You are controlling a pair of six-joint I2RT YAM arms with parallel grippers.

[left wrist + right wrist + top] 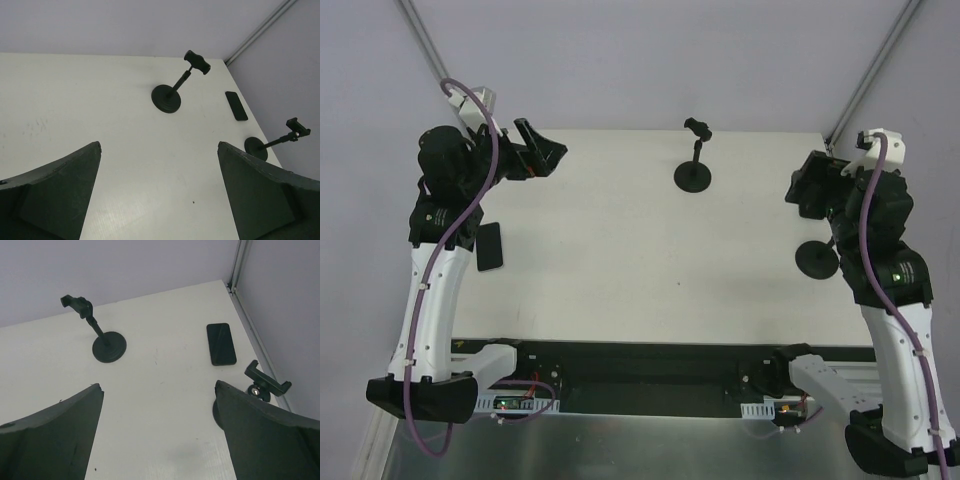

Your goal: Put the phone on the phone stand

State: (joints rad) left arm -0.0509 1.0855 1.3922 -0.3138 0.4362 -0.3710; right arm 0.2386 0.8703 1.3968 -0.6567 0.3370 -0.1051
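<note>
Left hand (159, 145) and right hand (157, 386) hang released and empty above the bench (620, 250). Right phone (221, 343) lies flat by the right edge, just beyond the right phone stand (265, 385). Left phone (489, 246) lies beside the left arm.

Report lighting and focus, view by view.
Top external: soft, even light; table shows no glare, shadows faint. Left wrist: phone stand sharp, left tool dark, slightly soft-edged. Right wrist: phone crisp, screen glare-free.
</note>
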